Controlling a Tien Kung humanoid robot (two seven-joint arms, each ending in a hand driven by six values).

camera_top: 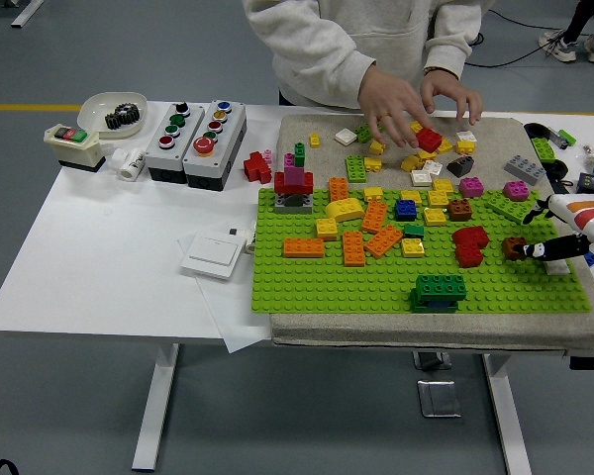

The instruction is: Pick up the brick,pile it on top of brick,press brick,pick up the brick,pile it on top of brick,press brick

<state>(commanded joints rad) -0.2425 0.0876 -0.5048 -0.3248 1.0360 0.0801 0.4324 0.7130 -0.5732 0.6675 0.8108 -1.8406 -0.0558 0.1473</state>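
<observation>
From the head view, my right hand reaches in at the green baseplate's right edge, its black fingers spread apart at a brown brick. Across the bench, a person's hands hover over loose bricks.

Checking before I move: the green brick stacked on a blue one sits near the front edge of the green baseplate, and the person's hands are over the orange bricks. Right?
Not quite. The head view shows the person's hands over the loose bricks on the grey mat behind the green baseplate, not the orange bricks. The green brick stacked on a blue one is as you say.
</observation>
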